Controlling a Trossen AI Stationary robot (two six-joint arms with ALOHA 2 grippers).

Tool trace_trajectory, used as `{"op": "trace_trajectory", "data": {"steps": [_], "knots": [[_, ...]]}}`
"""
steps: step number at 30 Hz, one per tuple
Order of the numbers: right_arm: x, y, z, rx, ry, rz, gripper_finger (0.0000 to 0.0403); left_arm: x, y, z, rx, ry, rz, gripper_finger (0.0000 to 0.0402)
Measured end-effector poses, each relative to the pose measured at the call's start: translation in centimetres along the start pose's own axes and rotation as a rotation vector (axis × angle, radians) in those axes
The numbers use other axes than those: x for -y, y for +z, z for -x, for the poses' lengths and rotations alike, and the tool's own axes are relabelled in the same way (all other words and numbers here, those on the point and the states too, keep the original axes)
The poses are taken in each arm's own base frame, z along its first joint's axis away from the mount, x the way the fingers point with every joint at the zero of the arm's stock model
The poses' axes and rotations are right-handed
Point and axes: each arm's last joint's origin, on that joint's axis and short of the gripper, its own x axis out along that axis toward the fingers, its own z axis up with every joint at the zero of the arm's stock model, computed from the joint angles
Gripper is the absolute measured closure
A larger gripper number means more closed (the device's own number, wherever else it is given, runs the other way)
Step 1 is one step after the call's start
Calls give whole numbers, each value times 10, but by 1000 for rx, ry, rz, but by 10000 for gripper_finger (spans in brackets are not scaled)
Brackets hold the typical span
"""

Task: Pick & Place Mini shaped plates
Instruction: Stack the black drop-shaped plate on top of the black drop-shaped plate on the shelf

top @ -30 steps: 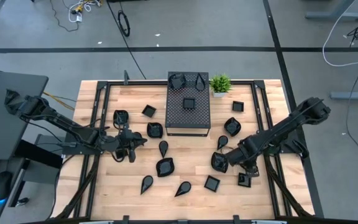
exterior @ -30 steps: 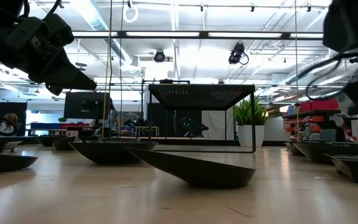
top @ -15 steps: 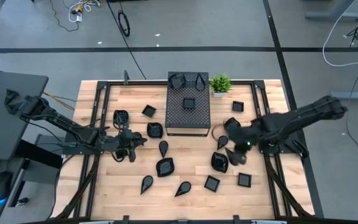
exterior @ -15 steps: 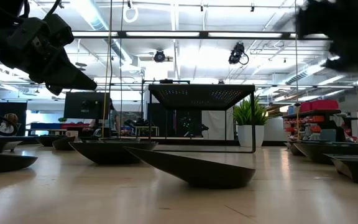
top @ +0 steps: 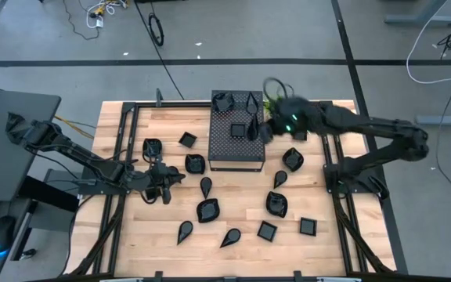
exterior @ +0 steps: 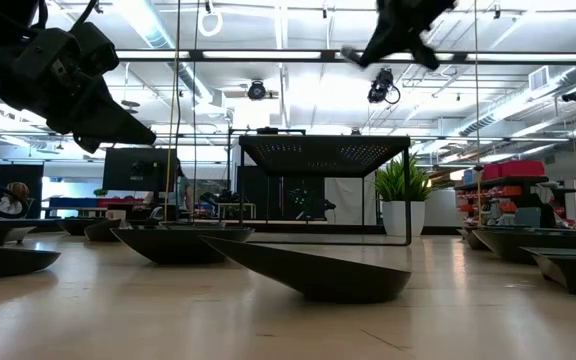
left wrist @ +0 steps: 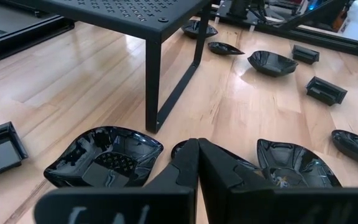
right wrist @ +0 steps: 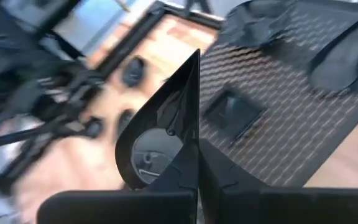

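While my right gripper (right wrist: 197, 140) hangs over the perforated box (top: 237, 145), its fingers pinch the edge of a teardrop plate (right wrist: 160, 140), and the box top already carries a square plate (top: 239, 130) plus two more plates (top: 224, 101) at its far end. My left gripper (left wrist: 197, 165) waits low over the wooden table (top: 163, 211) with fingers pressed together, holding nothing, beside a leaf plate (left wrist: 104, 155). Other plates lie scattered on the table around the box, a potted plant (top: 277, 105) stands at the box's far corner, and beyond the table is concrete floor with cables.
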Motion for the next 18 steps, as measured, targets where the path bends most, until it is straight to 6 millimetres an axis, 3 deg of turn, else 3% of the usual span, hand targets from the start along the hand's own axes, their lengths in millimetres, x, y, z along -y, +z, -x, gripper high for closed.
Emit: {"op": "trace_trajectory", "data": {"steps": [5, 10, 18], "knots": [[34, 39, -41, -49, -90, 54, 402, 0, 0, 0, 0, 0, -1, 385], [71, 65, -75, -89, -177, 130, 402, 0, 0, 0, 0, 0, -1, 385], [99, 73, -103, -154, -241, 228, 397, 0, 0, 0, 0, 0, 0, 385]]}}
